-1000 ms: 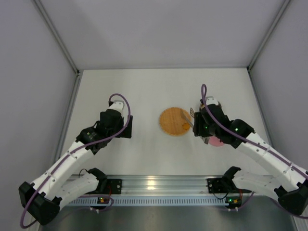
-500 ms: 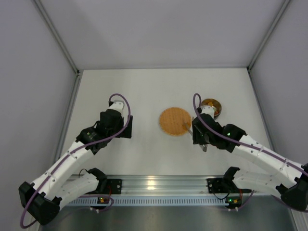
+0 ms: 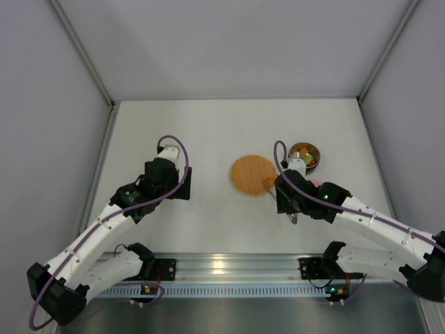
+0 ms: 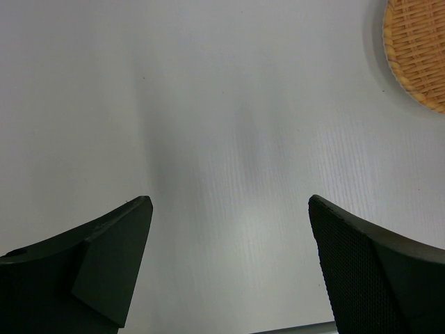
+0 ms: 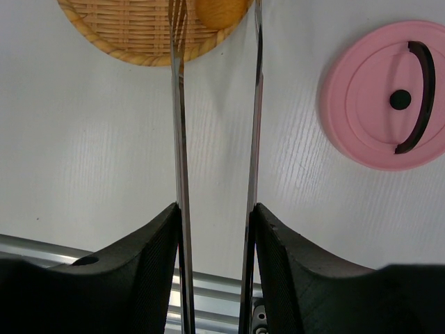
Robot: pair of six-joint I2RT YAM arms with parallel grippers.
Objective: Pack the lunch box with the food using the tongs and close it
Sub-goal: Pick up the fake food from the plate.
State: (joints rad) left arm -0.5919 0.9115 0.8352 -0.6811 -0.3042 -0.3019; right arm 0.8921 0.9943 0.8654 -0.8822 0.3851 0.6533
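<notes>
Top: small round steel lunch box (image 3: 304, 154), food inside, at 2 o'clock of flat orange woven plate (image 3: 250, 175).
L wrist: left gripper (image 4: 228, 202) fingers spread, nothing held.
R wrist: right gripper (image 5: 215, 209) pinching long silver tongs (image 5: 182, 139); tips at 12 flank orange food piece (image 5: 219, 8) on plate. Flat pink round lid (image 5: 386, 104) at 2.

Your silver tongs (image 5: 180, 139) straddle an orange piece (image 5: 221, 8); pink lid (image 5: 386, 94) lies flat, handle up — off the part-filled steel bowl (image 3: 318, 152).

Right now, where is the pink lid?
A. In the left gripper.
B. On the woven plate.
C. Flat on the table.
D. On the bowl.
C: the lid lies flat on the table, apart from the open bowl.
</notes>
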